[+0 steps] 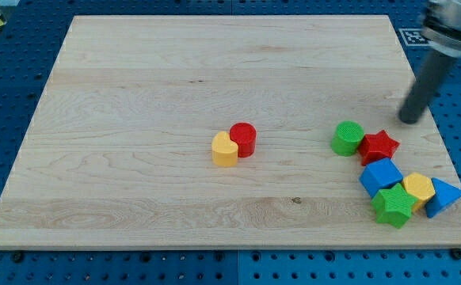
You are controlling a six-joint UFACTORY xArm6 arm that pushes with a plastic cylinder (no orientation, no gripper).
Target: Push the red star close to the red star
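A red star block (379, 146) lies at the view's right on the wooden board (175, 79), touching a green cylinder (347, 138) on its left. My tip (409, 121) is above and to the right of the red star, a short gap away, not touching it. A red cylinder (243, 139) sits near the board's middle, touching a yellow heart-shaped block (225, 150).
Below the red star is a cluster: a blue block (381, 176), a yellow hexagonal block (418, 189), a green star-like block (393, 207) and a blue triangle (443, 196) near the board's right edge. Blue pegboard surrounds the board.
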